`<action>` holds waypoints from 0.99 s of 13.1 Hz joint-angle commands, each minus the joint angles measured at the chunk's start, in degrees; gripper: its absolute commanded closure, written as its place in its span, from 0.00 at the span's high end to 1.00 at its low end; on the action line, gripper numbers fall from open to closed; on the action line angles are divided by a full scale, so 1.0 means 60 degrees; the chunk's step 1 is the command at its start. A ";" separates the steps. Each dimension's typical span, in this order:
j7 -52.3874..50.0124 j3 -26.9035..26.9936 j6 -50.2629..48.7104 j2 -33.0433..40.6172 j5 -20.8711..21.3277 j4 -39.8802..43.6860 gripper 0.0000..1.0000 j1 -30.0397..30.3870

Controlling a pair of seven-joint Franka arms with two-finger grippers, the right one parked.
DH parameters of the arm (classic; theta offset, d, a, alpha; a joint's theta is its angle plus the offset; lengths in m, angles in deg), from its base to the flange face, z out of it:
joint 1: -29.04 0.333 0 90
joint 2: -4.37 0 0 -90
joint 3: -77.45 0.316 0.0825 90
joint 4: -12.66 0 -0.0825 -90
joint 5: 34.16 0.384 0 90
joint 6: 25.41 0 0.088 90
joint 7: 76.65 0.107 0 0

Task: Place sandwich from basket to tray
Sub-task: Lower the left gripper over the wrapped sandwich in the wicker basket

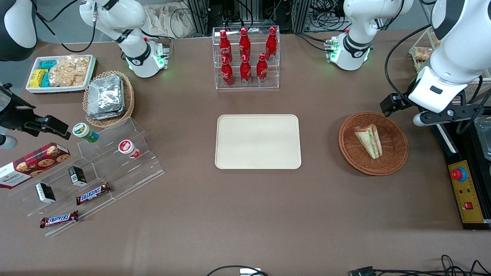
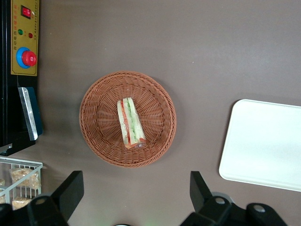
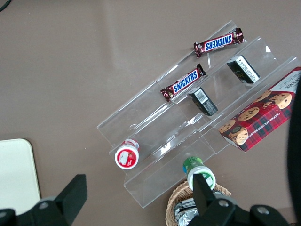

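The sandwich (image 1: 369,140), a white bread wedge with green and orange-red layers, lies in the round reddish-brown basket (image 1: 395,159). Both also show in the left wrist view, the sandwich (image 2: 130,123) in the middle of the basket (image 2: 99,136). The cream tray (image 1: 257,141) lies flat mid-table, beside the basket toward the parked arm's end; its edge shows in the left wrist view (image 2: 263,146). My left gripper (image 1: 441,113) hangs high above the table just outside the basket's rim, toward the working arm's end. In the wrist view the gripper (image 2: 136,193) is open and empty, fingers wide apart.
A clear rack of red bottles (image 1: 245,57) stands farther from the camera than the tray. A black and yellow control box with a red button (image 1: 466,191) lies at the working arm's end. A clear stepped stand with snacks (image 1: 96,172) and a tan basket of foil packets (image 1: 107,97) lie toward the parked arm's end.
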 commanded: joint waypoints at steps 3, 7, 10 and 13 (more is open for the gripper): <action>0.0074 0.0143 -0.0264 -0.0012 -0.0294 0.0378 1.00 -0.0122; 0.0220 0.0158 -0.0307 0.0134 -0.0456 0.0292 1.00 -0.0093; 0.0526 0.0231 -0.0279 0.0383 -0.0630 -0.0146 1.00 -0.0005; 0.0952 0.1241 0.0698 0.0908 -0.0778 -0.1767 1.00 -0.0122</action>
